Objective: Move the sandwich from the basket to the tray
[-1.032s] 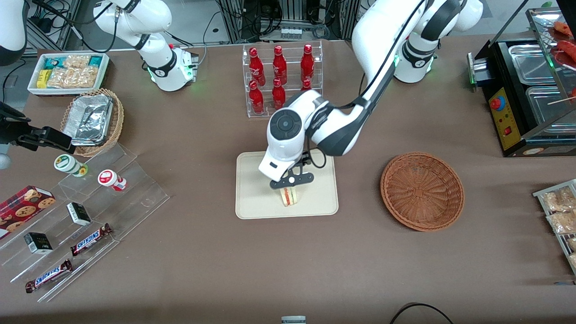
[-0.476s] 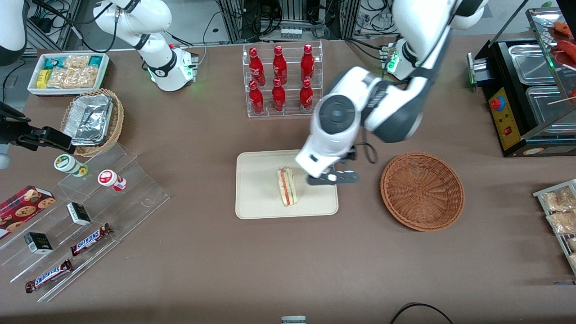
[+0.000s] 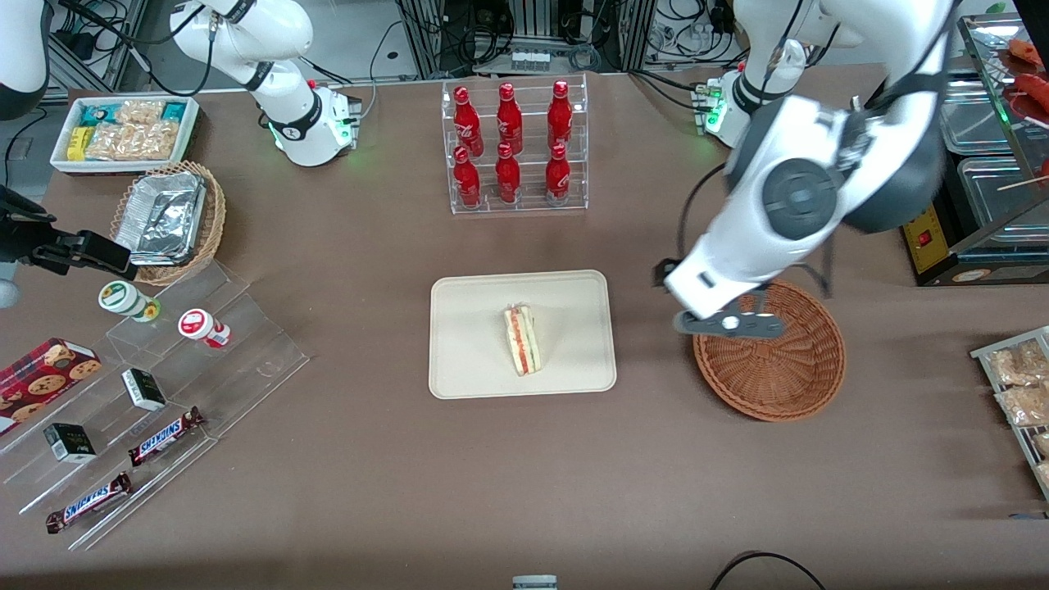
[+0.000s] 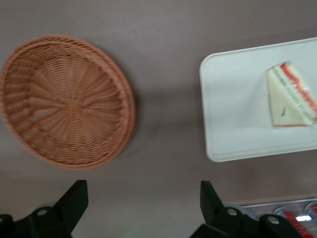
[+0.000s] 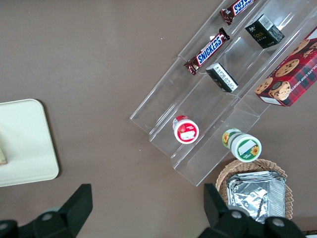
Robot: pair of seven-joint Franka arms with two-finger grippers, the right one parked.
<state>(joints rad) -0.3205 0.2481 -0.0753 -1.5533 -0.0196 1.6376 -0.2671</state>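
Note:
The sandwich point(image 3: 522, 339) point(image 4: 291, 95), a pale wedge with red and green layers in clear wrap, lies on the cream tray point(image 3: 475, 360) point(image 4: 233, 119) near its middle. Nothing lies in the reddish-brown wicker basket point(image 3: 778, 369) point(image 4: 64, 99), which stands beside the tray toward the working arm's end of the table. My left gripper point(image 3: 728, 324) point(image 4: 143, 203) hangs high above the basket's rim on the side nearest the tray. It is open, its black fingers point(image 4: 74, 201) wide apart with only bare table between them.
An acrylic rack of red bottles point(image 3: 512, 143) stands farther from the front camera than the tray. A food warmer point(image 3: 967, 164) and a bin of bagged pastries point(image 3: 1020, 393) are at the working arm's end. Stepped acrylic shelves point(image 3: 164, 393) with snacks lie at the parked arm's end.
The gripper rose from above the sandwich on the tray and swung sideways to above the basket's rim. The sandwich stays on the tray.

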